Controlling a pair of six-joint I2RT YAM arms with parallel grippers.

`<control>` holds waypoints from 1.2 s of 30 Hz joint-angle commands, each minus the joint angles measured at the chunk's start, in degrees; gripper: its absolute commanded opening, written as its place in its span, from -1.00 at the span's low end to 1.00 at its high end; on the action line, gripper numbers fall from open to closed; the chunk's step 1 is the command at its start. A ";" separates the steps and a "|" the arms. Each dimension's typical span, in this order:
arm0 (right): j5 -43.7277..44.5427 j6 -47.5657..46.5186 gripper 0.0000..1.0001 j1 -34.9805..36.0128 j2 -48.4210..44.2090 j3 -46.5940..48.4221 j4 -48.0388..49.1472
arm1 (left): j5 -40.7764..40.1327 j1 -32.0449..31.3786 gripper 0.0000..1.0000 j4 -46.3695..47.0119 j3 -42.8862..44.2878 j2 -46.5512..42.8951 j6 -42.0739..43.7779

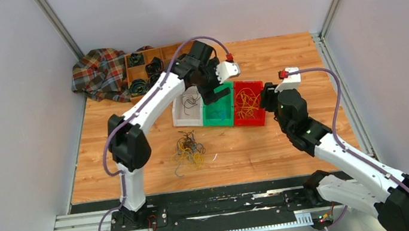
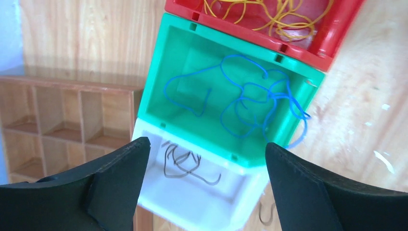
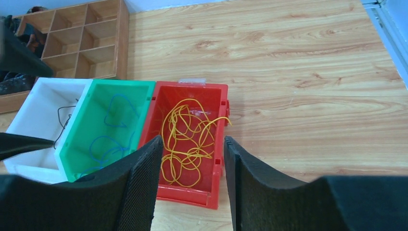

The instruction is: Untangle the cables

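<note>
Wood tabletop (image 1: pixel 291 145): nearest, a mixed tangle of cables (image 1: pixel 187 149) lies unsorted. Beyond, 3 bins hold strands: black in the white bin (image 1: pixel 177 118), blue in the green bin (image 1: pixel 217 122), yellow in the red bin (image 1: pixel 251 122). I'd judge it partly done. The left gripper (image 2: pixel 207 144) gapes empty over green; the right gripper (image 3: pixel 192 139) stands parted, empty. Only the left wrist view shows a blue strand (image 2: pixel 302 126) spilling over the rim.

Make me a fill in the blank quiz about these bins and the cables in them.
The red plastic bin holds thin cables coloured ____.
The thin blue cables lie in the plastic bin coloured ____.
The left gripper has jaws that are not shut but ____.
Missing words: yellow, green, open.
</note>
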 commanded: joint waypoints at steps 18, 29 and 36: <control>-9.78 2.11 -0.08 2.06 6.46 5.29 -1.70 | 9.53 8.31 0.65 -3.59 -50.50 -45.02 -6.01; -9.63 1.58 -0.18 5.24 8.32 6.44 -1.66 | 11.19 17.21 0.28 3.92 -60.58 -41.27 -6.48; -9.26 1.49 -0.21 5.65 8.27 6.78 -2.07 | 18.01 18.27 0.18 4.03 -59.83 -36.53 -9.46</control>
